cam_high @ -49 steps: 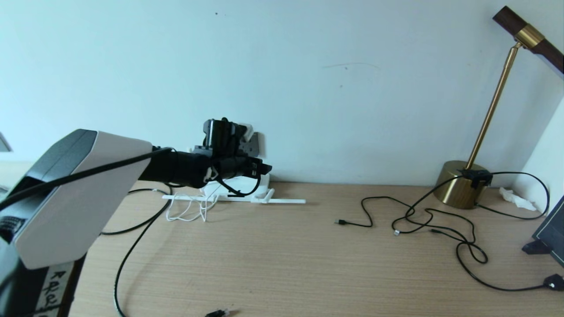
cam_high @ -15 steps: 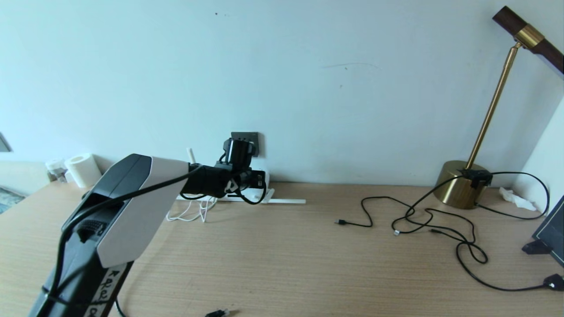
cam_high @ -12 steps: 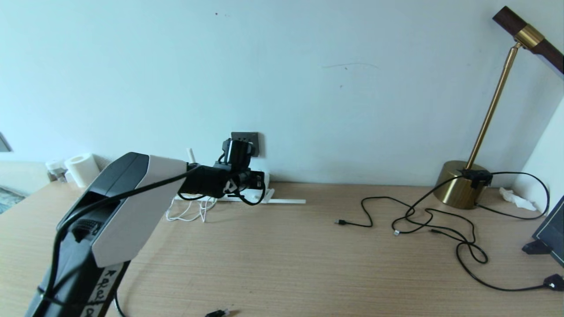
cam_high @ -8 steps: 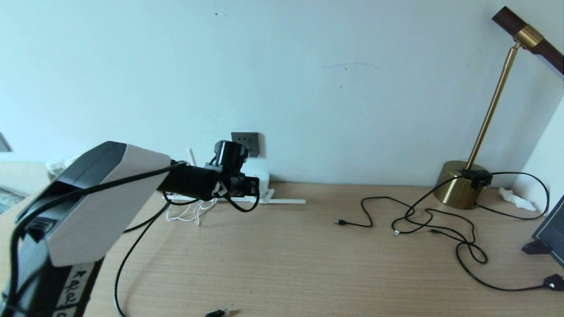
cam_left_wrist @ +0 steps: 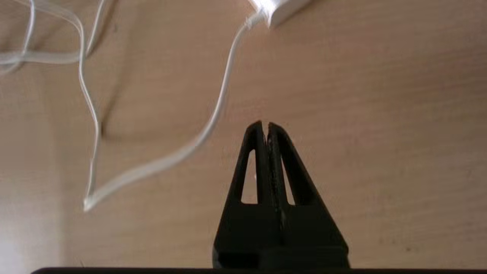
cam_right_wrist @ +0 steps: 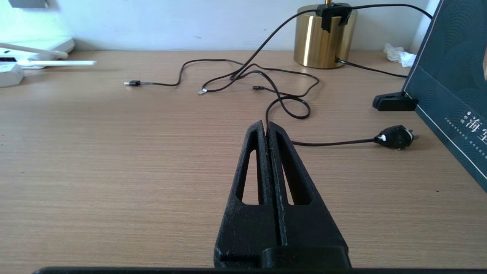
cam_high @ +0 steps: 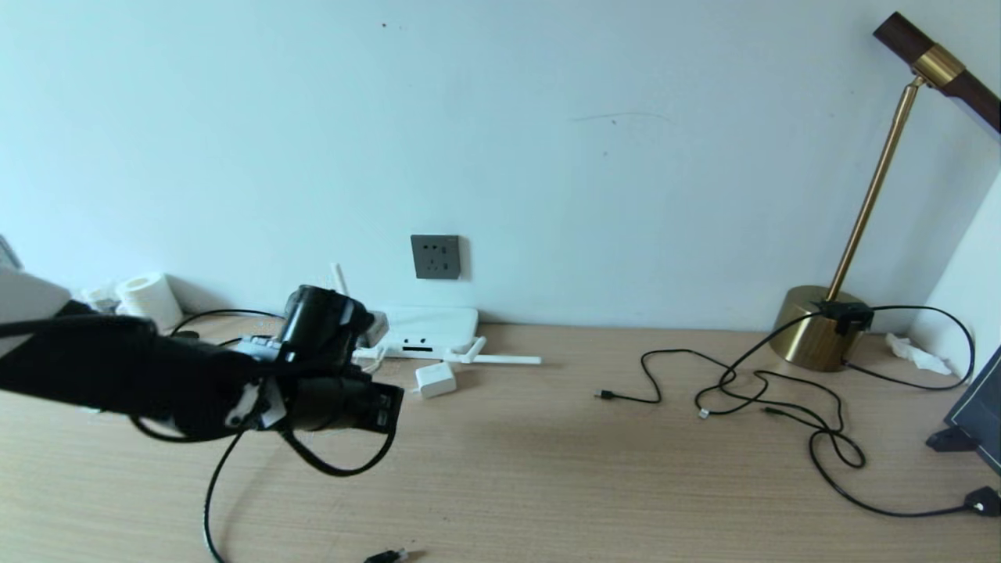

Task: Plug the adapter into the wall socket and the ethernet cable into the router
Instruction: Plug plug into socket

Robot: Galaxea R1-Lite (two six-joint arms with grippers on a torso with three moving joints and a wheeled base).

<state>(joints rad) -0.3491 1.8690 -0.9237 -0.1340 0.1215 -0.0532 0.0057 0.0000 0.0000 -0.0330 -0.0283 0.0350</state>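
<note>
A pale wood-grain counter point(cam_high: 547, 469) runs along the wall. On it, at the back, lies the router point(cam_high: 426, 332), with the adapter point(cam_high: 435, 379) just in front and its cord point(cam_left_wrist: 213, 118) trailing loose. The ethernet cable point(cam_high: 211, 500) snakes along the near left. Thin black cables point(cam_high: 782, 399) tangle beside a brass lamp base point(cam_high: 817, 324).

Head view faces wall across desk point(cam_high: 547, 469); wrist views close, low over it.

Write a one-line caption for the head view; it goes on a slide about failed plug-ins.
Adapter lies unplugged on desk before router, wall socket empty, left gripper shut on nothing.
</note>
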